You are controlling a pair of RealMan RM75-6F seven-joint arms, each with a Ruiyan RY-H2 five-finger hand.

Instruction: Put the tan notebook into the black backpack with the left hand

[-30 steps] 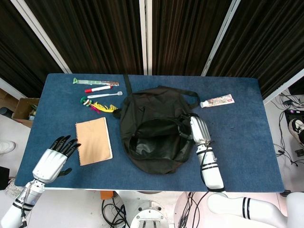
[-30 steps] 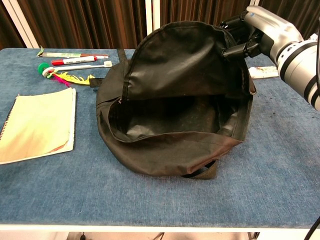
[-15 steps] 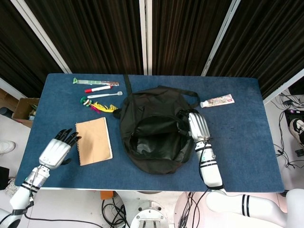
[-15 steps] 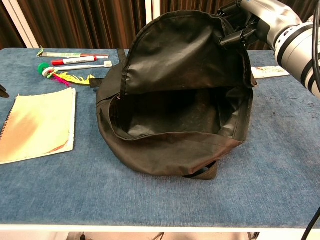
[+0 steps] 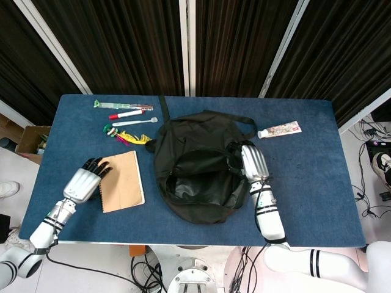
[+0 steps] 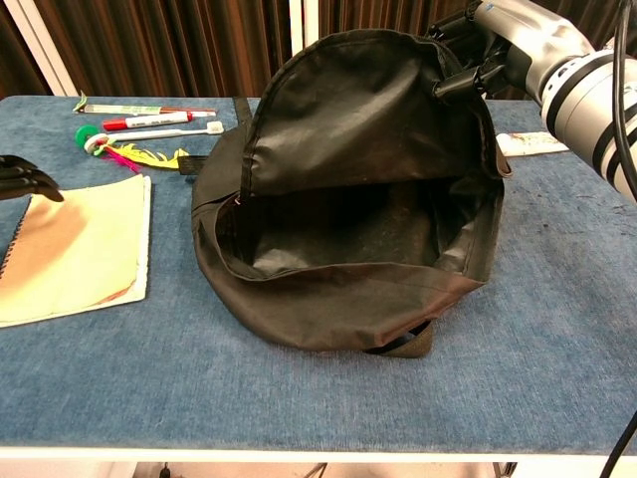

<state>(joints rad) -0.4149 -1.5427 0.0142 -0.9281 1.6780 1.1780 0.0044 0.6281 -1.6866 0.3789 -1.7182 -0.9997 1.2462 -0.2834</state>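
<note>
The tan notebook (image 5: pixel 122 180) (image 6: pixel 75 247) lies flat on the blue table, left of the black backpack (image 5: pixel 198 166) (image 6: pixel 358 199). My left hand (image 5: pixel 87 180) hovers at the notebook's left edge, its dark fingers spread over the spiral side and holding nothing; in the chest view only its fingertips (image 6: pixel 25 177) show. My right hand (image 5: pixel 249 162) (image 6: pixel 498 45) grips the backpack's upper flap at its right side and holds it up, so the bag's mouth stands wide open.
At the back left lie a red marker (image 5: pixel 125 113), a white toothbrush (image 5: pixel 135 122), a clear packet (image 5: pixel 122 105) and a green-and-yellow feathered toy (image 5: pixel 125 136). A toothpaste tube (image 5: pixel 280 130) lies right of the bag. The table's front edge (image 5: pixel 183 243) is close.
My left hand has moved right and forward from the table's left front corner to the notebook's left edge. My right hand has lifted the flap a little higher.
</note>
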